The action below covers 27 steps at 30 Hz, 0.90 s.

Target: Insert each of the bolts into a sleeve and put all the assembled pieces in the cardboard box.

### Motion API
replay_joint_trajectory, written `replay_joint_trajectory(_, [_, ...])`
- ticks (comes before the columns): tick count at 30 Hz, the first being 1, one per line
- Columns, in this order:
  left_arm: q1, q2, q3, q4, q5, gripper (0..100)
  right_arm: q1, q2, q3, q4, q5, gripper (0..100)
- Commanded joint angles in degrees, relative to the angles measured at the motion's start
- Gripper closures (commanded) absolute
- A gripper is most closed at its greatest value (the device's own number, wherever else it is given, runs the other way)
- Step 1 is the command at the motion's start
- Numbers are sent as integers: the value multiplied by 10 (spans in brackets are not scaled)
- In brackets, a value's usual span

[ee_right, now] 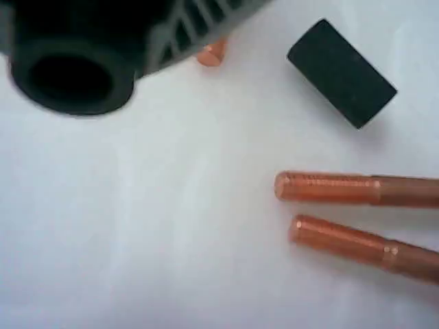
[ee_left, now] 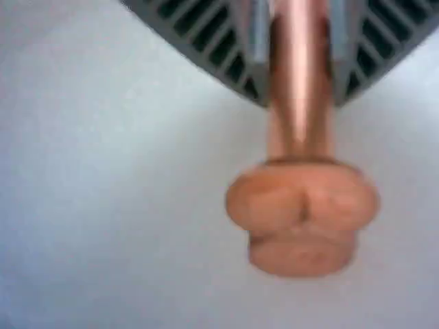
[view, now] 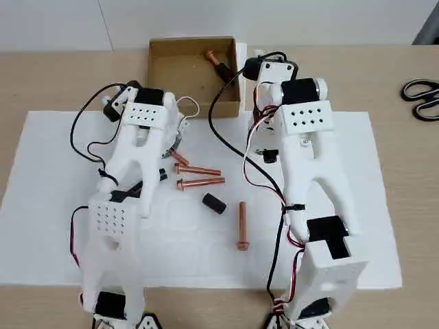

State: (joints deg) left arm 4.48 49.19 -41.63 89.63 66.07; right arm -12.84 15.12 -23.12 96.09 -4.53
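Note:
My left gripper (view: 175, 145) is shut on a copper bolt (ee_left: 302, 205); the shaft sits between the grey fingers (ee_left: 206, 41) and the head points away from them, just above the white sheet. My right gripper (view: 267, 155) holds a black sleeve (ee_right: 72, 75) with its open bore facing the camera. On the sheet between the arms lie a loose black sleeve (view: 214, 203), two parallel bolts (view: 199, 169) (view: 200, 182) and a third bolt (view: 242, 225). The cardboard box (view: 164, 75) stands at the back with one sleeved bolt (view: 212, 58) inside.
A white sheet (view: 357, 260) covers the wooden table under both arms. Scissors (view: 422, 92) lie at the far right edge. Cables hang from the right arm over the middle of the sheet.

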Motion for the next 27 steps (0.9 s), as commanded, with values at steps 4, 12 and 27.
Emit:
replay_joint_trajectory(4, [3, -9, -227, 106, -3, 993, -1, -7, -4, -1, 3, 994])
replay_joint_trajectory(12, [4, -9, -496, 108, -121, 993, -41, -21, -4, 0, 1, 994])
replay_joint_trajectory(27, [28, -168, -477, 111, -366, 993, -119, -276, 71, -75, -1, 992])
